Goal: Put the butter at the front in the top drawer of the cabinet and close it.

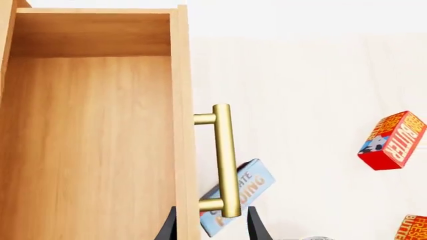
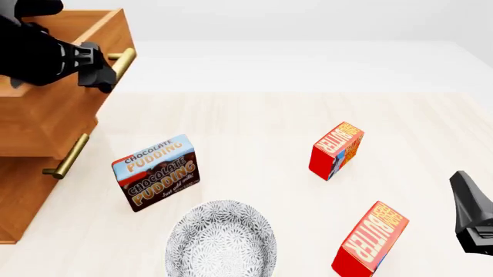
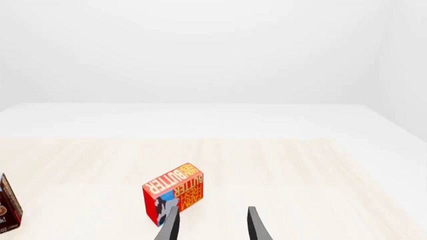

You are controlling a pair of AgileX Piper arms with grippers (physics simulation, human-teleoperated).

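Left gripper [image 1: 210,227] at the brass bar handle [image 1: 223,157] of the top drawer [image 1: 87,130], fingers spread either side of the handle's lower post, not clamped; released, judging from the gap in the left wrist view. Drawer pulled out, interior bare, ready to receive. In the front view same gripper [image 2: 104,75] beside the handle at the cabinet [image 2: 38,133], probably parked there to hold or later push the drawer shut.

Right gripper [image 3: 212,225] fingers apart, holding nothing, hanging low at the table's near right edge; aimed toward a butter carton [image 3: 173,192] just past the fingertips, likely lining up a pick.

Two butter cartons on the table: front butter [image 2: 371,239] nearest the right gripper [image 2: 474,216], second butter [image 2: 336,150] farther back. Neither in the drawer yet. Which carton the right wrist view shows: cannot tell.

Chocolate Pudding box [image 2: 156,172] and patterned bowl [image 2: 221,239] between cabinet and cartons, in the carry path, so a lift-over needed.
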